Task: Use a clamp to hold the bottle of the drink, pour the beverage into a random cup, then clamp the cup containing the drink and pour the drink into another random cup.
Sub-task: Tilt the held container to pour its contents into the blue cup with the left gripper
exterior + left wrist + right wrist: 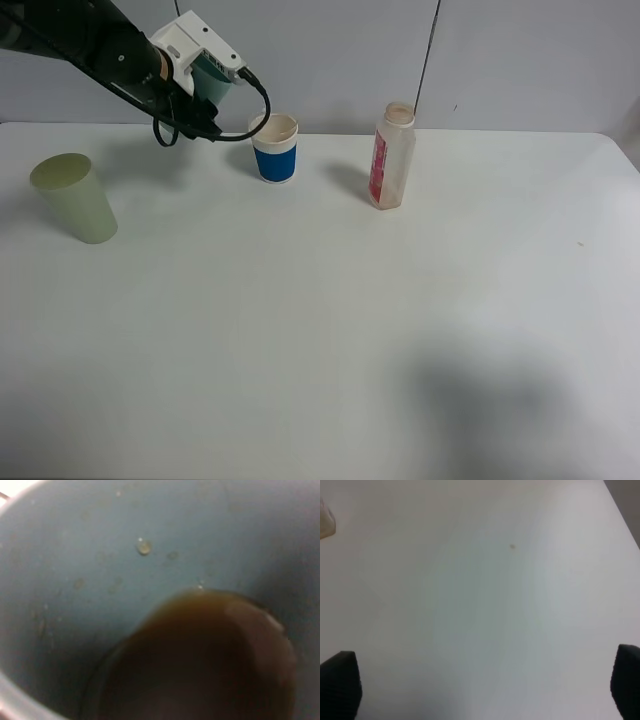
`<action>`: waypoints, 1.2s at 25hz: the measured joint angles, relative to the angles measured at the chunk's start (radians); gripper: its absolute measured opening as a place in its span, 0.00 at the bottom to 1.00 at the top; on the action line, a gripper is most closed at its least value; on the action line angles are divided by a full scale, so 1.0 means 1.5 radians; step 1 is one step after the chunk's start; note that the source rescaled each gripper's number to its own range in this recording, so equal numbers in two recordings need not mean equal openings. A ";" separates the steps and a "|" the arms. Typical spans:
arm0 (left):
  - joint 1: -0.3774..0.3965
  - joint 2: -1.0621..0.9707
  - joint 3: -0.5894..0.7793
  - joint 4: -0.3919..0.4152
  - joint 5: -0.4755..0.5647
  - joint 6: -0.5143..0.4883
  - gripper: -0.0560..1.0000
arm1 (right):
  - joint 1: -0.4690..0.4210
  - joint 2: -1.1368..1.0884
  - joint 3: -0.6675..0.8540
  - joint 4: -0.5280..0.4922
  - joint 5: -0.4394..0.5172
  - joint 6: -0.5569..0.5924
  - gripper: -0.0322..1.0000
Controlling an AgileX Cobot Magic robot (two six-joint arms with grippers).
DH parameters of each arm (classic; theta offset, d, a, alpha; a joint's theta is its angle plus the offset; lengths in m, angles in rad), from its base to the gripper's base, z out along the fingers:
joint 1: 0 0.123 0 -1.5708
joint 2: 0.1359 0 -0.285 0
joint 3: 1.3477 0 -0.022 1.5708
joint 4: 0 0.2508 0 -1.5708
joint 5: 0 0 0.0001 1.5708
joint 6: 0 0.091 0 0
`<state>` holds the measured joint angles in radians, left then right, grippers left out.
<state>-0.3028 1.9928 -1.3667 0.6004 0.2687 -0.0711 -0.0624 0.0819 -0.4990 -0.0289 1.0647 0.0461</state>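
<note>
The left arm (pixel 100 45) reaches in from the far left corner of the worktop (pixel 320 330). The left jaws are closed tight on the teal cup (pixel 212 82), holding it clear of the worktop, just left of the white cup with the blue band (pixel 275 148) and higher than it. Only a sliver of teal shows under the white wrist housing. The left wrist view looks straight into the teal cup: its dark inner wall (pixel 75 555) carries a few droplets, and the dark brown drink (pixel 200 655) is pooled at the bottom.

The blue-banded cup stands upright and bears no writing that can be made out. Well to its right stands the clear bottle (pixel 392 157), upright, with a pink-red label down one side whose print is too small to read. A pale yellow-green cup (pixel 75 198) stands apart near the left edge.

The right jaws are spread wide and hold nothing, their black fingertips (pixel 340 685) hanging over bare worktop.
</note>
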 joint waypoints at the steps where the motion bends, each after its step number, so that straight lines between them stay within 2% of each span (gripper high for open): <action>1: -0.001 0.000 0.000 0.007 0.000 0.000 0.06 | 0.000 0.000 0.000 0.001 0.000 0.000 1.00; 10: -0.009 0.004 -0.017 0.038 0.019 0.000 0.06 | 0.000 0.000 0.000 0.001 0.000 0.000 1.00; 21: -0.043 0.014 -0.058 0.086 0.044 0.001 0.06 | 0.000 0.000 0.000 0.001 0.000 0.000 1.00; 30: -0.060 0.046 -0.091 0.109 0.090 0.003 0.06 | 0.000 0.000 0.000 0.001 0.000 0.000 1.00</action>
<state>-0.3933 2.0615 -1.5030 0.7640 0.4044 -0.0672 -0.0624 0.0819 -0.4990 -0.0281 1.0647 0.0461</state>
